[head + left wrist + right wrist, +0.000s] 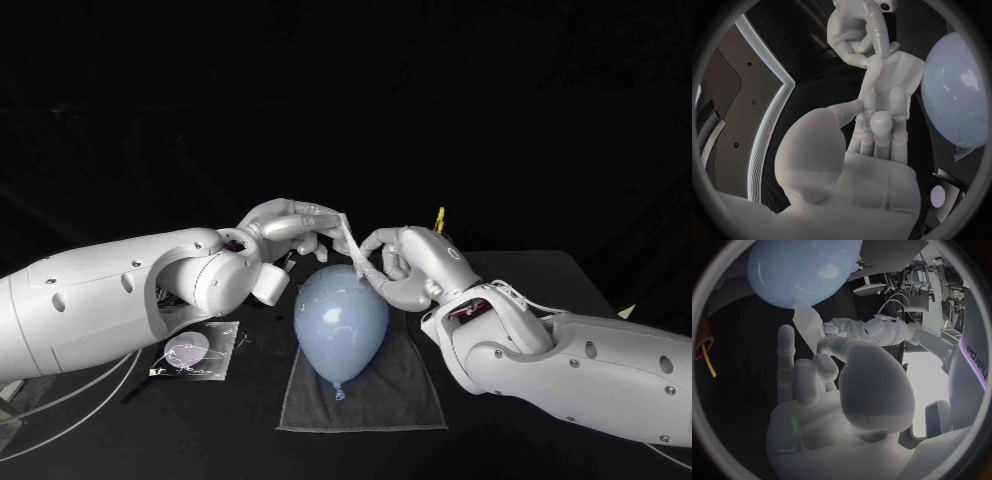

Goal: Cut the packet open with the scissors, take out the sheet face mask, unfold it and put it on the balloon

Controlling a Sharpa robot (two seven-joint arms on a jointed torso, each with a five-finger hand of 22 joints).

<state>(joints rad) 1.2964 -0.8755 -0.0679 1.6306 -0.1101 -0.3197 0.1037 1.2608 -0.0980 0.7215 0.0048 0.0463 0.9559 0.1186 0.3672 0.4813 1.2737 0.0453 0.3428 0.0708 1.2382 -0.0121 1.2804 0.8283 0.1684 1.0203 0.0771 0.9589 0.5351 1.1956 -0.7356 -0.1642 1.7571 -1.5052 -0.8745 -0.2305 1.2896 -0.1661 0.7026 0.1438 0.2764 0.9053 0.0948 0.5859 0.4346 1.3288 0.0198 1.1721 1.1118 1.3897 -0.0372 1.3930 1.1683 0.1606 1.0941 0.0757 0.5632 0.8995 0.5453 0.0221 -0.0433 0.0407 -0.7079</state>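
The white sheet face mask (351, 236), still folded, hangs in the air between my two hands above the balloon's far end. My left hand (289, 228) pinches its left edge and my right hand (397, 256) pinches its right edge. The pale blue balloon (342, 313) lies on a grey towel (389, 400), knot toward me. In the left wrist view the mask (901, 75) lies along my left hand (879, 125), with the right hand (859, 35) pinching its far end beside the balloon (957, 95). The right wrist view shows the mask (807, 325) between my right hand (817, 382), the left hand (861, 330) and the balloon (804, 267).
The cut silvery packet (195, 352) lies on the table left of the towel, and it appears again as the packet (942, 197) in the left wrist view. The scissors' yellow handle (440, 218) pokes up behind my right hand; the scissors (707, 360) also show at the right wrist view's rim.
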